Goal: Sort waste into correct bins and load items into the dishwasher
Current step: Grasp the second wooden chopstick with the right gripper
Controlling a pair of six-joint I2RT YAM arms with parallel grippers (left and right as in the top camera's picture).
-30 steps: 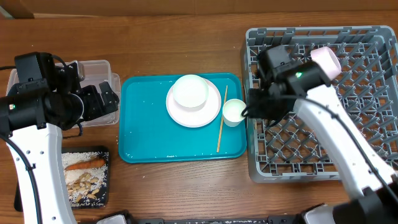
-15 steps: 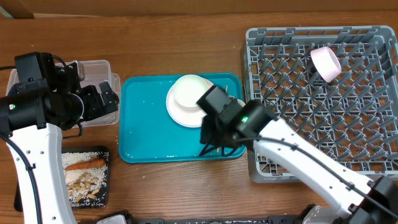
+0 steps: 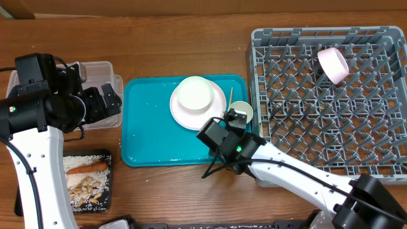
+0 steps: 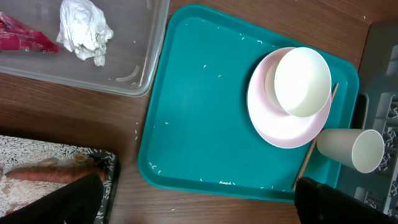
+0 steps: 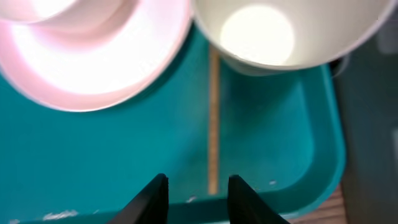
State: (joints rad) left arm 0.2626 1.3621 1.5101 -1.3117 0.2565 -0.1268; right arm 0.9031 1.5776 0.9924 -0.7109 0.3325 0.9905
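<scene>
Right fingers [image 5: 149, 200] dropped over 1 chopstick [image 5: 213, 124], its top hidden under cup [image 5: 258, 31].

Robot lab setup staged as a kitchen dish-clearing station. Two white-and-black robot arms, left arm [image 3: 32, 140] and right arm [image 3: 299, 175], stood at a wood-grain counter [image 3: 191, 44], with cables on the left one. The kitchen side showed in a large grey dish rack [image 3: 255, 76] with pegs and a pink bowl [image 3: 332, 63] in it. Beside the rack sat a teal tray [image 3: 149, 127] carrying a pale pink plate [image 3: 187, 122], white bowl [image 3: 194, 94] and cup [image 3: 240, 113]. Waste was sorted like a canteen return: clear tub [image 3: 105, 69] held tissue [image 4: 84, 28] and red wrapper [image 4: 22, 34], black tray [image 3: 109, 178] held rice and a carrot [image 3: 86, 168]. Only the counter top was visible, no room around it.
</scene>
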